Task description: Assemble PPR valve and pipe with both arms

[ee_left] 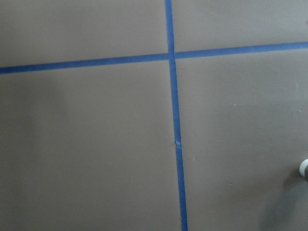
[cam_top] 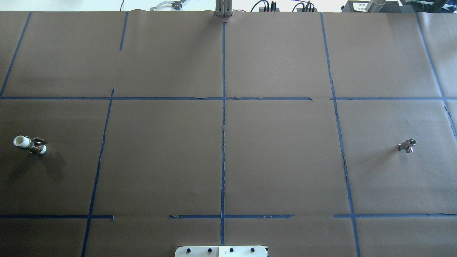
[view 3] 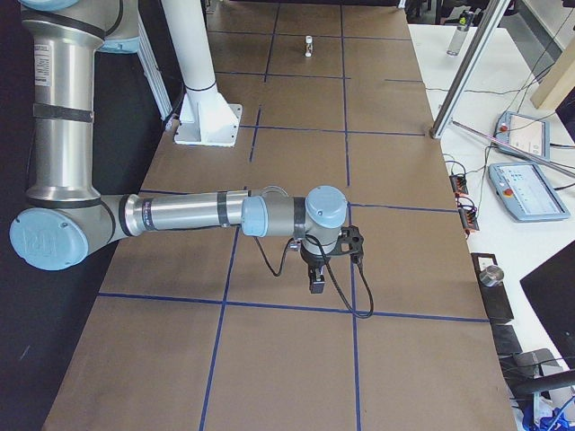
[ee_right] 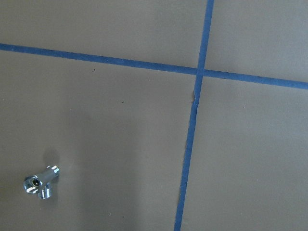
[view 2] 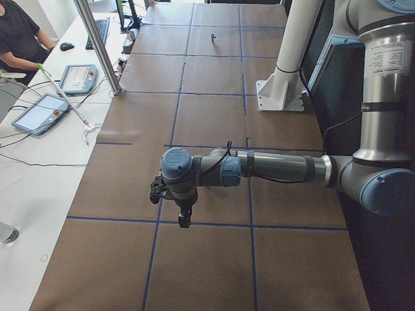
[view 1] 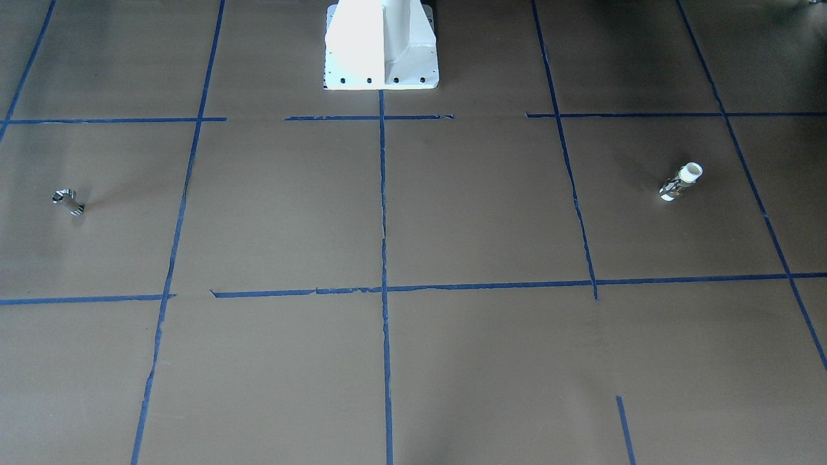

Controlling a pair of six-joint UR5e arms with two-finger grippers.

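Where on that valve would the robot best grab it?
Probably take the valve by its metal middle, from above. It seems to stand on end, so the jaws can straddle it, clear of its side lever, leaving the top white end free.

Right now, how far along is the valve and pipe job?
Nothing done: valve and pipe lie far apart on the table, neither held. In hand: left arm and right arm each hang near their part. Still to do: grasp both, bring together, join.
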